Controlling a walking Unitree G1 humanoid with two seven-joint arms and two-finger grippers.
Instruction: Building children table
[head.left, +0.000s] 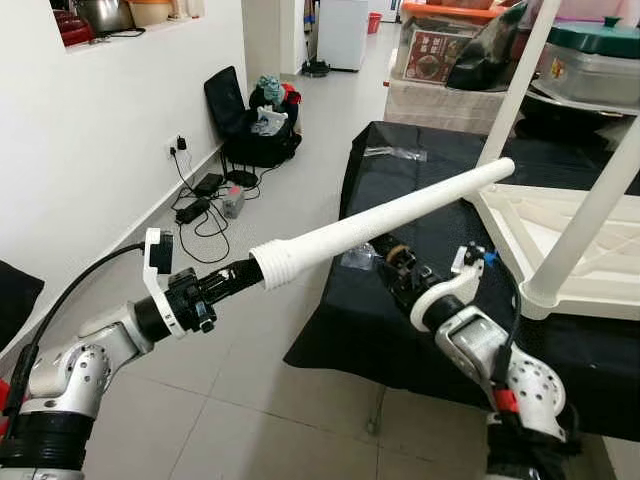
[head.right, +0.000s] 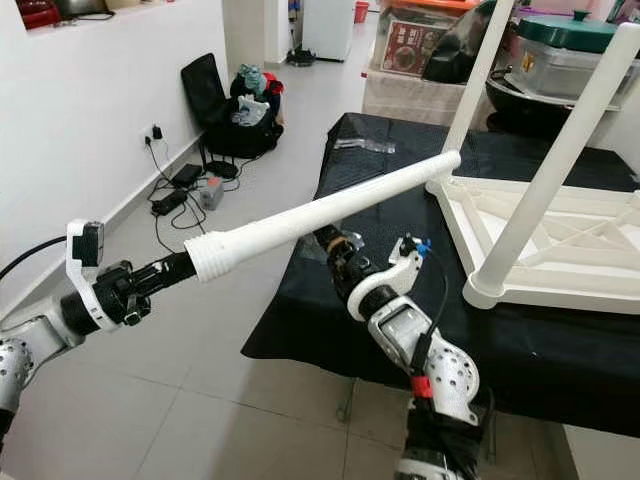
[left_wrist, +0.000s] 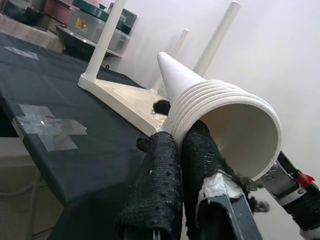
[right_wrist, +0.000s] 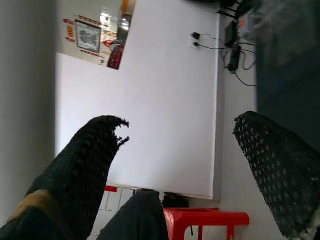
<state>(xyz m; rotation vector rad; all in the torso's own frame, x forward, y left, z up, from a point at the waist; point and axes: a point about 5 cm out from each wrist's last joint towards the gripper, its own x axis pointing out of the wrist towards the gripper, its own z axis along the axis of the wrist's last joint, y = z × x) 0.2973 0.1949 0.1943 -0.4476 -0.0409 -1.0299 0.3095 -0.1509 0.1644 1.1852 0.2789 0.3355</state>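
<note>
A long white table leg (head.left: 385, 222) with a ribbed open end is held out slanting over the floor toward the black-covered table (head.left: 400, 185). My left gripper (head.left: 240, 277) is shut on the rim of that ribbed end (left_wrist: 220, 110), one finger (left_wrist: 160, 185) outside it. The leg's far tip reaches the corner of the upturned white children's table (head.left: 545, 225), which lies on the cloth with three legs (head.left: 590, 215) standing up. My right gripper (head.left: 393, 257) sits just under the middle of the held leg, open, its fingers (right_wrist: 85, 165) spread with nothing between them.
Cables, a charger and a black bag (head.left: 250, 125) lie on the tiled floor along the white wall at left. Boxes and lidded containers (head.left: 590, 60) stand behind the table. A clear plastic bag (head.left: 395, 153) and tape (left_wrist: 47, 125) lie on the cloth.
</note>
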